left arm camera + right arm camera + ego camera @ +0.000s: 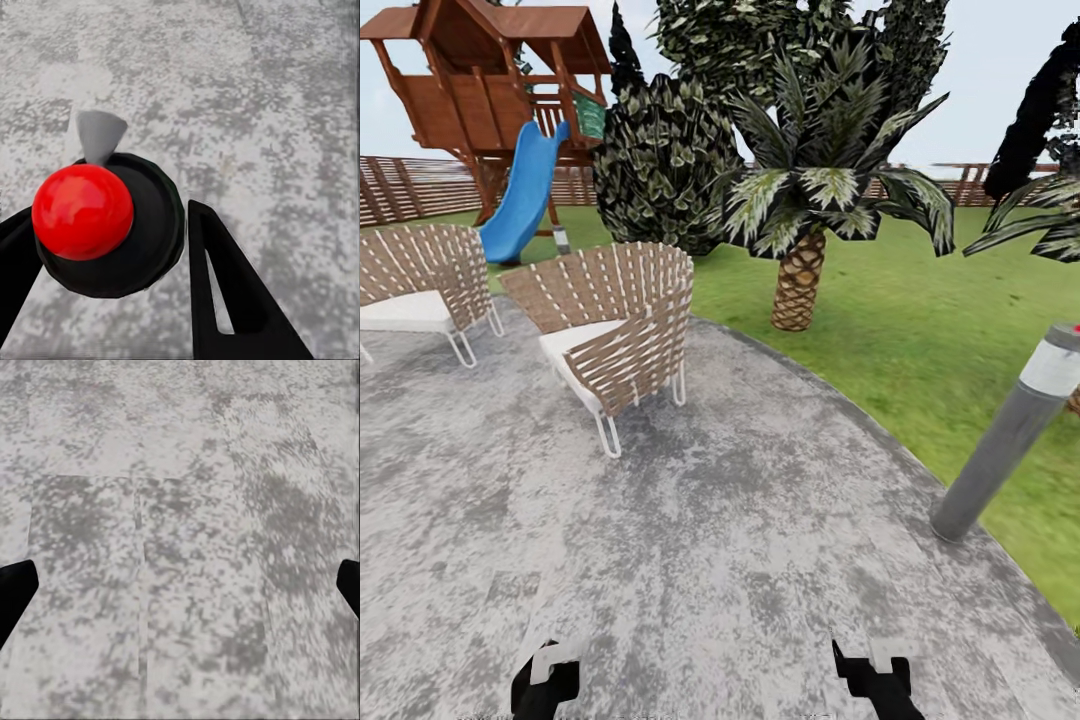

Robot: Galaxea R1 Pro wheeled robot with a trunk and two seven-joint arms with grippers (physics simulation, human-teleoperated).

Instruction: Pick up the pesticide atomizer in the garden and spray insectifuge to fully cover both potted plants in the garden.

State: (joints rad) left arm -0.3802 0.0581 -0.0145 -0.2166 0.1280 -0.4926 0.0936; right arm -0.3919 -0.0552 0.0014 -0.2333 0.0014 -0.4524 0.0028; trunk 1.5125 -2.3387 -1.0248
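Both end effectors sit at the bottom edge of the head view, the left end effector (545, 680) at lower left and the right end effector (875, 678) at lower right, each a black shape over the mottled grey patio (740, 560). Seen from the left wrist, the left end effector (112, 247) has its two dark fingers (225, 292) spread either side of a round black object with a glossy red ball (82, 211) on it and a pale grey cone (99, 135) just beyond; whether the fingers actually press on it I cannot tell. Seen from the right wrist, the right end effector (180, 585) is spread wide, only its black fingertips (15, 585) at the frame's two side edges, with bare paving between them and nothing held. Two woven brown chairs (615, 325) with white cushions stand on the patio at upper left. Beyond them is a wooden playhouse (490, 80) with a blue slide (525, 195). A scaly-trunked palm (805, 210) and a dark bush (660, 165) rise from the green lawn (900, 320) at upper centre, before a brown slatted fence (415, 185). A grey post lamp (1010, 435) leans at the right edge of the paving.
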